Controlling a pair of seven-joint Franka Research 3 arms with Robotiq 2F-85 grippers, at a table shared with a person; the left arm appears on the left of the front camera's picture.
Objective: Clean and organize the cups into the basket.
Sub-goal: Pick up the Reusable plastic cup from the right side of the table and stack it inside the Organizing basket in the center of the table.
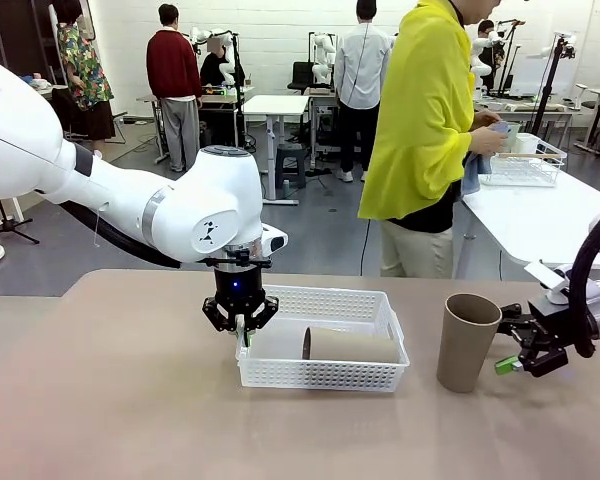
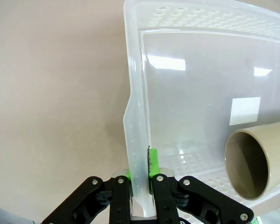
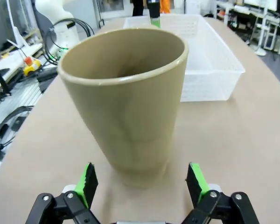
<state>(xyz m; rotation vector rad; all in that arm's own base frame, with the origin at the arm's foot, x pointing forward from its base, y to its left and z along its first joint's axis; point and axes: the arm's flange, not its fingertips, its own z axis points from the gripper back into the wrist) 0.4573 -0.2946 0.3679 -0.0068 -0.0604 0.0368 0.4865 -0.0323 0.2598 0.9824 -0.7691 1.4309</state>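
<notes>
The left gripper (image 1: 242, 335) (image 2: 140, 164) was closed on the side wall of the basket (image 1: 325, 375), just below the rim. In the left wrist view one green pad stood on the outside of this wall and the other on the inside, with the thin white plastic pressed between them. The basket rested on the table (image 1: 130, 400) and reached away from this gripper toward the right arm. Inside the basket, near the gripper and a little beyond its fingers, was the lying cup (image 1: 350, 345) (image 2: 249, 163), a taupe-brown one on its side. Its open mouth was turned toward the gripper.

The right gripper (image 1: 515, 360) (image 3: 142, 179) was wide open and held nothing. The standing cup (image 1: 468, 340) (image 3: 126, 102), also taupe-brown, was upright on the table directly in front of it, mouth up. The foot of this cup was still ahead of the two green pads, and I could see a gap on each side, so they did not touch it. Behind this cup, farther from the right gripper, was the basket.

At the far side of the table a person (image 1: 420, 120) in a yellow top held a blue cloth (image 1: 472, 172); what else the hands held I cannot tell
</notes>
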